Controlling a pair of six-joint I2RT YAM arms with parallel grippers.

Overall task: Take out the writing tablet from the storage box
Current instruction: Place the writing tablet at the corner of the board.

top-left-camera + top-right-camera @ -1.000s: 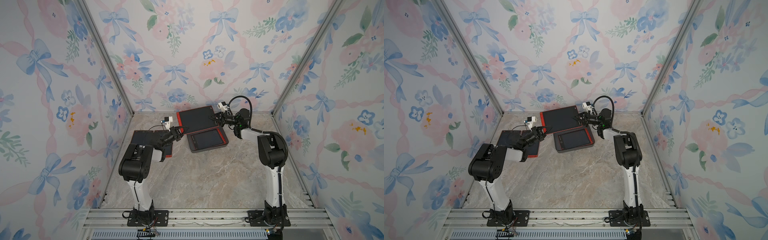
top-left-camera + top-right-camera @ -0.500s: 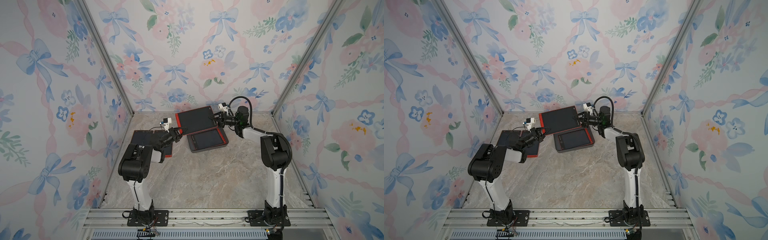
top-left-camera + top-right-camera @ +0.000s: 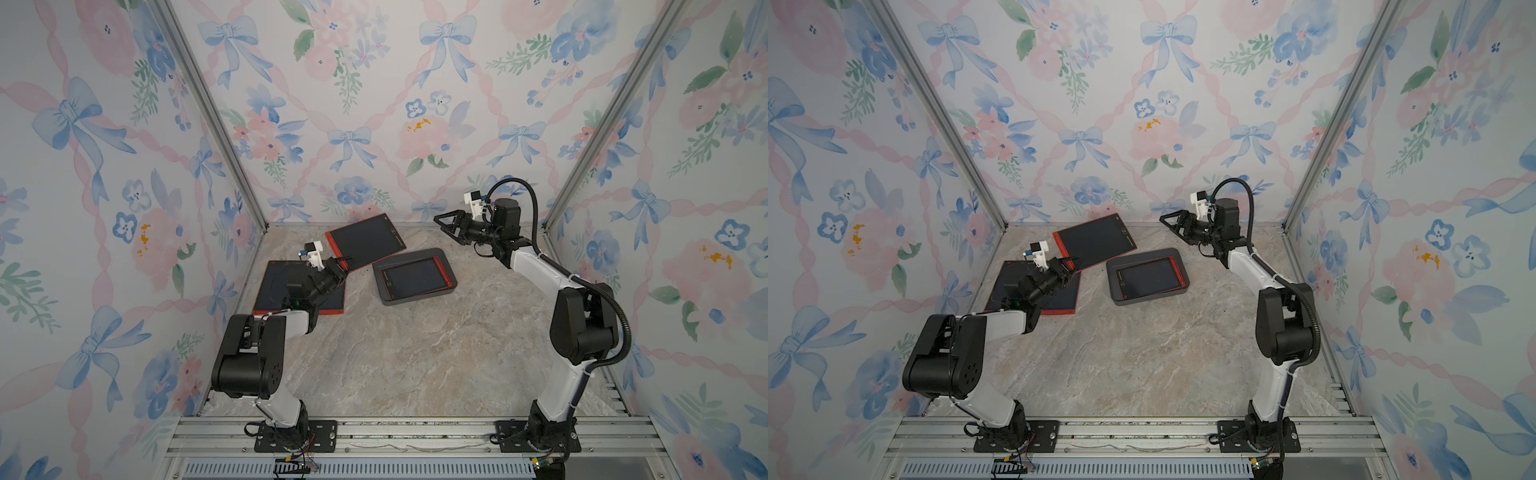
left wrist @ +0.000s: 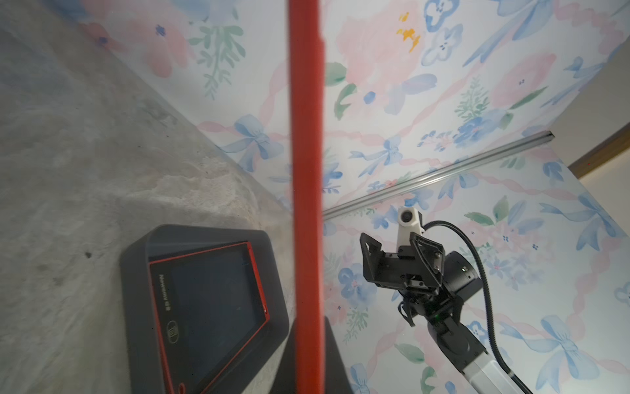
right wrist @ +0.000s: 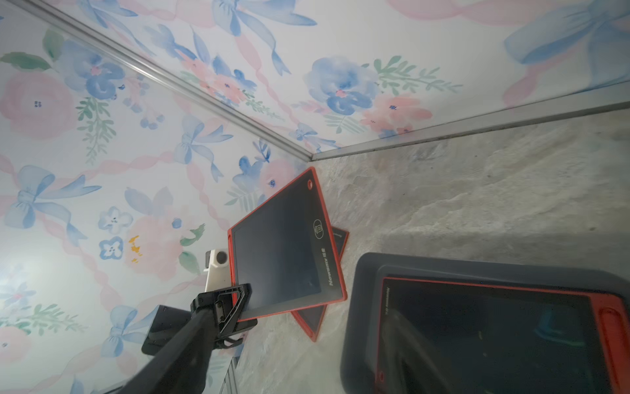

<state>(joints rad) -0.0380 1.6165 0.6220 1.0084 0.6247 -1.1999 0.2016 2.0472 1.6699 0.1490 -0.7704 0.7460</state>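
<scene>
With right jaws wide, your left jaws pinch just a corner of the writing tablet [image 3: 368, 245] at the storage box's [image 3: 417, 299] ten o'clock, so it may, seemingly unsupported, swing and drop.

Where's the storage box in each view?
Top view: storage box, just right of centre.
Top view: storage box, at centre.
Left wrist: storage box, lower left.
Right wrist: storage box, lower right, cut off by the edge.
Shared landmark: red-framed tablet lying inside it.
</scene>
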